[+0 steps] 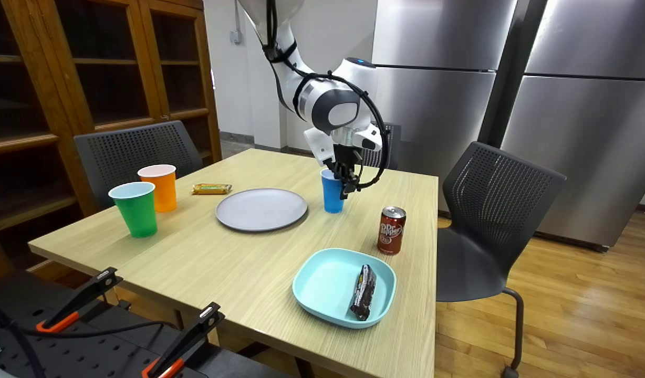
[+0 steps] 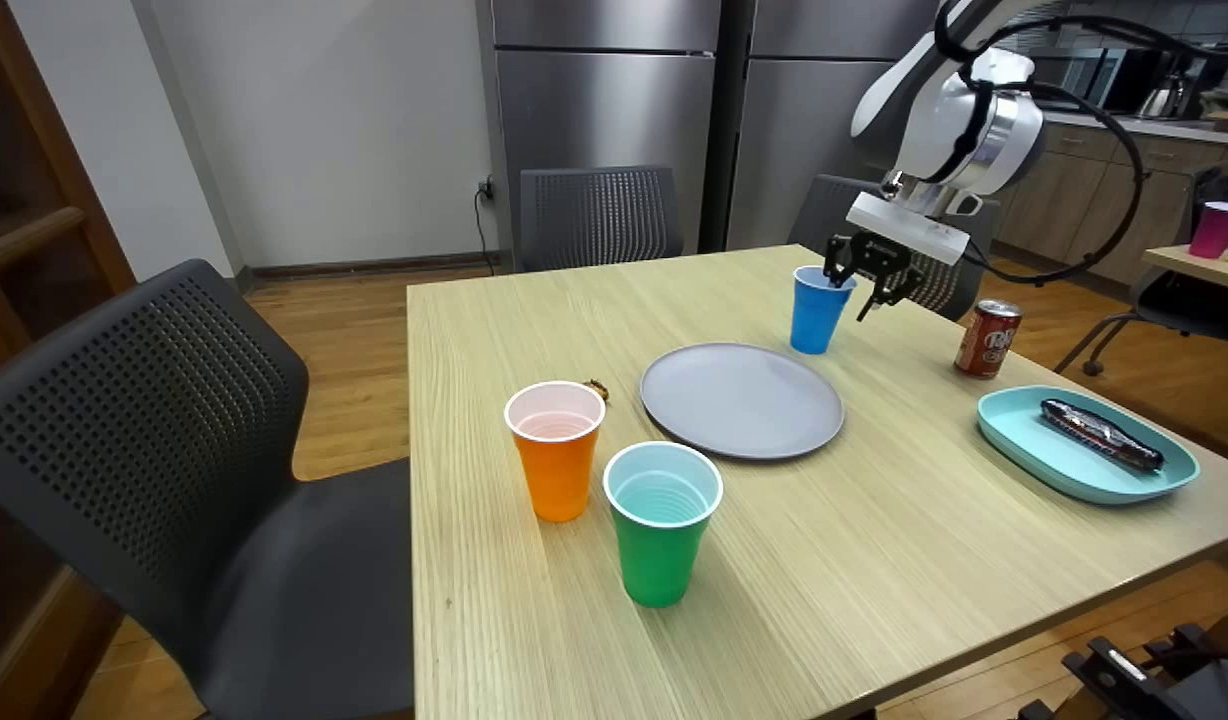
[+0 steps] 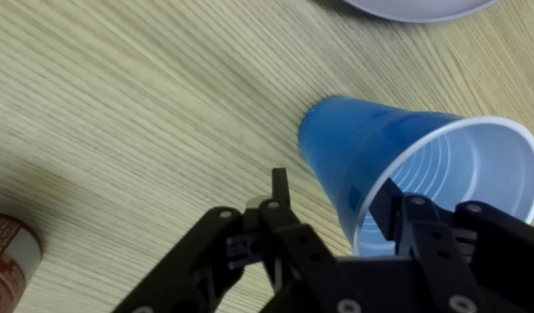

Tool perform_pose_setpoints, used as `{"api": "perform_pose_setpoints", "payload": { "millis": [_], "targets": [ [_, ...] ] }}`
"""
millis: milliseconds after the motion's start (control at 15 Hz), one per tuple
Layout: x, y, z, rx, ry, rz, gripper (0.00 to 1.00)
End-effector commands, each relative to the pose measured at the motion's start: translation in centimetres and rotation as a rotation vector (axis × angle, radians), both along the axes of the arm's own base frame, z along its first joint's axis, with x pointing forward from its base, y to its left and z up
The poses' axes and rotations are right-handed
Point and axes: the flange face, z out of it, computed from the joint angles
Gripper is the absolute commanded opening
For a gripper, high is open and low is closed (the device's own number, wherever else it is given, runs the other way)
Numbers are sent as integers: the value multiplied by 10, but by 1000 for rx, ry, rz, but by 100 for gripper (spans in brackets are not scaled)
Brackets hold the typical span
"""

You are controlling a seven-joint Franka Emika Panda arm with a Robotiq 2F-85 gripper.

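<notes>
Covering part of a white-rimmed blue plastic cup in the wrist view, the black two-fingered gripper is cut off along the bottom edge. Also cut off there are a dark red metal soda can at lower left and a round grey plate at the top. In an exterior view an orange plastic cup, left of centre, hides nearly all of a gold-wrapped bar, and a pink cup runs out at the right edge.

Counted on the pale wooden table: three cups, the third a green plastic cup; one plate; one can; one gold-wrapped bar; and one turquoise round-cornered tray bearing one dark-wrapped bar.

The blue cup stands upright at the plate's upper right in both exterior views, directly at the gripper. One fingertip sits inside its mouth, the other outside its wall on the can's side. The jaws stand apart, the cup wall between them; the outer fingertip clears it, while the inner one's contact is hard to make out.
</notes>
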Motion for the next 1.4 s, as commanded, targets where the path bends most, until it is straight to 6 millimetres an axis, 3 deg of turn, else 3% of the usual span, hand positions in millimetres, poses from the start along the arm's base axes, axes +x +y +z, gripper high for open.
{"api": "perform_pose_setpoints", "payload": {
  "millis": [0,133,200,667,1333],
  "targets": [
    [6,2,5,-7,10,7,18],
    [6,3,7,-6,6,14,3],
    [5,4,8,-7,4,17,0],
    [2,8,11,-6,-9,36,0],
    [-33,43,50,-30,-25,246,0]
  ]
}}
